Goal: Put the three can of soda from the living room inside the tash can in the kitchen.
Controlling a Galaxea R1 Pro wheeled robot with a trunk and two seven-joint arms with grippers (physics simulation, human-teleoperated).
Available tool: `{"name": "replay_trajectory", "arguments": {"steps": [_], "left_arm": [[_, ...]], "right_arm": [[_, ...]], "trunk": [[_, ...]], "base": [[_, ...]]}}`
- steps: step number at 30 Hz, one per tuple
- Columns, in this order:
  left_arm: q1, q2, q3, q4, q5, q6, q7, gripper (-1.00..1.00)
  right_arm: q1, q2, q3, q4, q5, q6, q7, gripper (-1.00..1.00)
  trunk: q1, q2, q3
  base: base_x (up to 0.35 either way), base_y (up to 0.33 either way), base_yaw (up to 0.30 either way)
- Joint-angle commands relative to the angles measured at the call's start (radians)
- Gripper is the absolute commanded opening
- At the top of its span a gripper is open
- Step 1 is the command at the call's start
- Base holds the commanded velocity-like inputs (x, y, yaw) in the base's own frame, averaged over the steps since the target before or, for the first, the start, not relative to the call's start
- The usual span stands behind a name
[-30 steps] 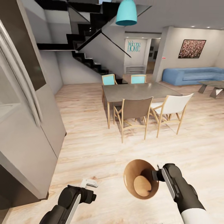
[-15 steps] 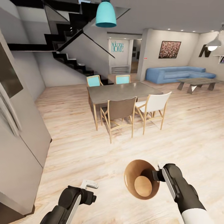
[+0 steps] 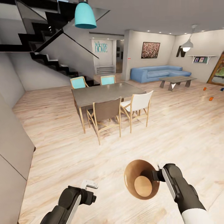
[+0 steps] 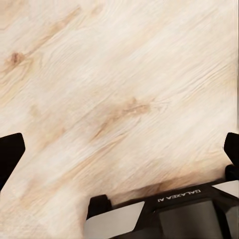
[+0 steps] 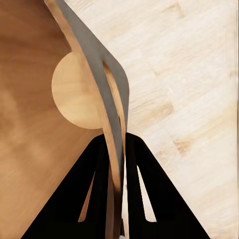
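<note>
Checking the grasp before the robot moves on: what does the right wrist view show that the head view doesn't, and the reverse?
Right wrist alone: both fingers closed on the trash can's thin wall, one on each side. Head view alone: the dining table, blue sofa, two orange cans on the floor far right, and the left gripper. Both: the trash can, right gripper and wood floor.

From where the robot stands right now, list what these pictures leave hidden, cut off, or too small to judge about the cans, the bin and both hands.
- Cans: head view, two small orange specks on the far floor, too small to confirm; a third cannot be made out.
- Bin: right wrist view, its wall is cut off by the edge.
- Right hand: clamped on the bin's rim; finger bases run out of the picture.
- Left hand: head view, small, seen end-on; finger spread unclear there.
</note>
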Motion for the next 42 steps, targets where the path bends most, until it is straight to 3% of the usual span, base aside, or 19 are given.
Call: {"name": "replay_trajectory", "arguments": {"steps": [1,14,32,42], "left_arm": [[0.000,0.000,0.000,0.000,0.000,0.000,0.000,1.00],[0.000,0.000,-0.017,-0.001,0.001,0.000,0.000,1.00],[0.001,0.001,-0.021,-0.003,0.006,0.000,-0.003,1.00],[0.001,0.004,-0.027,-0.003,0.005,-0.011,-0.013,1.00]], "right_arm": [[0.000,0.000,0.000,0.000,-0.014,0.000,0.004,-1.00],[-0.001,0.000,0.000,0.000,-0.015,0.000,0.004,-1.00],[0.001,0.001,0.000,0.001,-0.015,0.000,0.004,-1.00],[0.001,0.002,0.002,0.001,-0.012,0.000,0.004,-1.00]], "trunk": [[-0.004,0.007,0.003],[-0.054,0.098,0.044],[-0.054,0.098,0.042],[-0.054,0.098,0.042]], "base": [[0.000,0.000,-0.300],[0.000,0.000,-0.300],[0.000,0.000,-0.292],[0.181,0.000,-0.041]]}}
